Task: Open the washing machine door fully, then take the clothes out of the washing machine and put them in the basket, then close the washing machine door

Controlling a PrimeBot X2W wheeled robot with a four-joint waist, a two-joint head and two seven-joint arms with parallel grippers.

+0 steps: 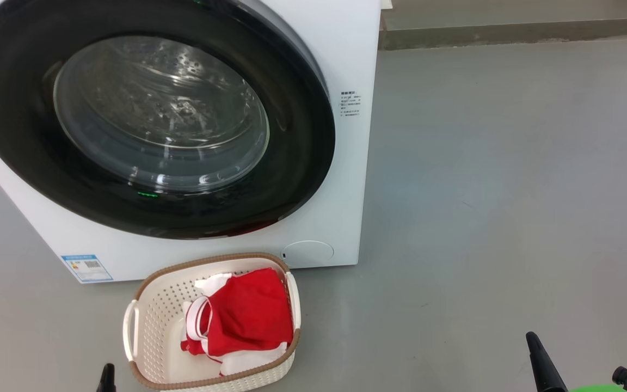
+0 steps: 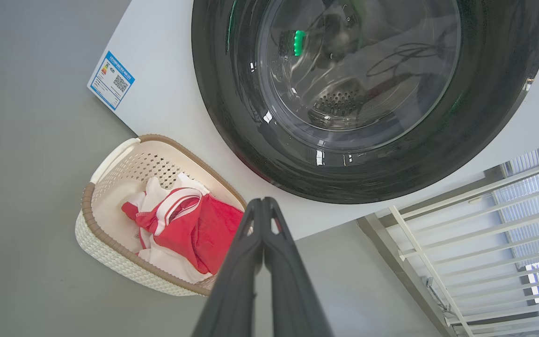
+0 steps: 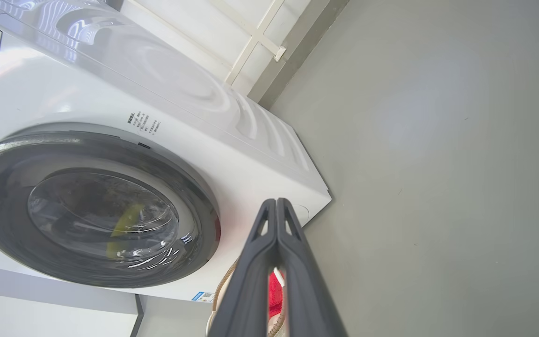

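A big white front-loading washing machine (image 1: 340,65) is stood on the grey concrete floor (image 1: 509,190), at the upper left of the head view. Its large round door with glossy black rim and clear glass bowl (image 1: 19,136) is seated against the machine's front. A small cream perforated plastic basket with a brown woven-look rim (image 1: 153,326) is set on the floor just before the machine, below the door's lower edge. Red fabric clothes with white trim and a white cloth piece (image 1: 248,316) are piled inside the basket. The left hand (image 1: 108,375) is found near the basket's left side, and the right hand (image 1: 534,343) well apart to its right.
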